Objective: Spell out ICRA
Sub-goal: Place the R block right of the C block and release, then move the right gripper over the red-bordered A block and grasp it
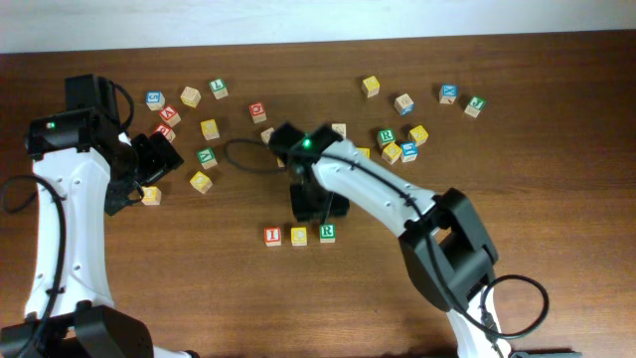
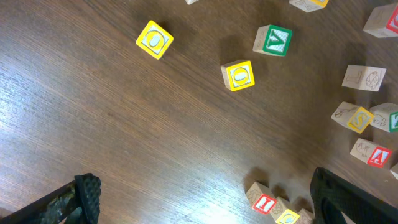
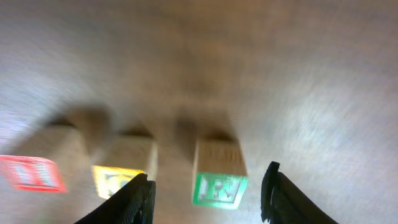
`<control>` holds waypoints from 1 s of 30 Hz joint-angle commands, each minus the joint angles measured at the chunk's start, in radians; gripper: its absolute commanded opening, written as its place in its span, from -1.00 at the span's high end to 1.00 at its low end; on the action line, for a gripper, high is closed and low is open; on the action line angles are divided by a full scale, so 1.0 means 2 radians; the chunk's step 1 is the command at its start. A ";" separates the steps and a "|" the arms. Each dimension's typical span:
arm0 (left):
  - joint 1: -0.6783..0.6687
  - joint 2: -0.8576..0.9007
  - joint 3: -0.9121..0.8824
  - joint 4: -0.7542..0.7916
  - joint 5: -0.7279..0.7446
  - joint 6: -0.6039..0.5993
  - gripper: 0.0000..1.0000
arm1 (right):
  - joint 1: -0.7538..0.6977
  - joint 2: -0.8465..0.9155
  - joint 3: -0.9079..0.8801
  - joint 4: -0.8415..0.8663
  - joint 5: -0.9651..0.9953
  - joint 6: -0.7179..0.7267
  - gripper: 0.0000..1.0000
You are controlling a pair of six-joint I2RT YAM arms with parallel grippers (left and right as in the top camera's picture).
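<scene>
Three wooden cubes stand in a row near the table's front: a red I (image 1: 272, 236), a yellow C (image 1: 299, 236) and a green R (image 1: 327, 233). My right gripper (image 1: 319, 211) hovers just behind the R. In the right wrist view the gripper (image 3: 208, 196) is open, the R (image 3: 219, 186) sits between its fingers with a gap on each side, and the C (image 3: 118, 179) and I (image 3: 31, 173) lie to its left. My left gripper (image 1: 149, 169) is open and empty at the far left. A red A cube (image 2: 378, 155) shows at the right of the left wrist view.
Loose letter cubes are scattered across the back of the table, one cluster at the left (image 1: 206, 157) and one at the right (image 1: 407, 149). Two yellow cubes (image 2: 239, 74) and a green one (image 2: 273, 39) lie below the left wrist. The right arm crosses the table's middle.
</scene>
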 commanded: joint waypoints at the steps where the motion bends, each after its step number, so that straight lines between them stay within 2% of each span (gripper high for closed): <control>1: 0.002 -0.002 0.003 0.000 0.000 -0.005 -0.98 | -0.026 -0.010 0.044 0.034 0.003 -0.087 -0.28; 2: 0.002 -0.002 0.003 0.000 0.000 -0.005 -0.98 | -0.031 -0.010 0.043 0.059 0.018 -0.096 -0.37; 5: 0.002 -0.002 0.003 0.000 0.000 -0.005 -0.98 | -0.035 -0.007 0.031 0.103 0.092 -0.096 -0.38; 10: 0.002 -0.002 0.003 0.000 0.000 -0.005 -0.98 | -0.034 0.023 0.029 0.154 0.091 -0.105 -0.37; 12: 0.002 -0.002 0.003 0.000 0.000 -0.005 -0.98 | -0.035 0.035 0.029 0.162 0.091 -0.105 -0.36; 13: 0.002 -0.002 0.003 0.000 0.000 -0.005 -0.98 | -0.035 0.039 0.029 0.163 0.091 -0.105 -0.29; 19: 0.002 -0.002 0.003 0.000 0.000 -0.005 -0.98 | -0.035 0.068 0.029 0.172 0.112 -0.105 -0.32; 21: 0.002 -0.002 0.003 0.000 0.000 -0.005 -0.98 | -0.035 0.068 0.029 0.183 0.116 -0.105 -0.15; 25: 0.002 -0.002 0.003 0.000 0.000 -0.005 -0.98 | -0.036 0.076 0.029 0.196 0.121 -0.105 -0.13; 27: 0.002 -0.002 0.003 0.000 0.000 -0.005 -0.98 | -0.036 0.076 0.029 0.202 0.121 -0.105 0.03; 30: 0.002 -0.002 0.003 0.000 0.000 -0.005 -0.98 | -0.039 0.081 0.029 0.203 0.121 -0.105 0.05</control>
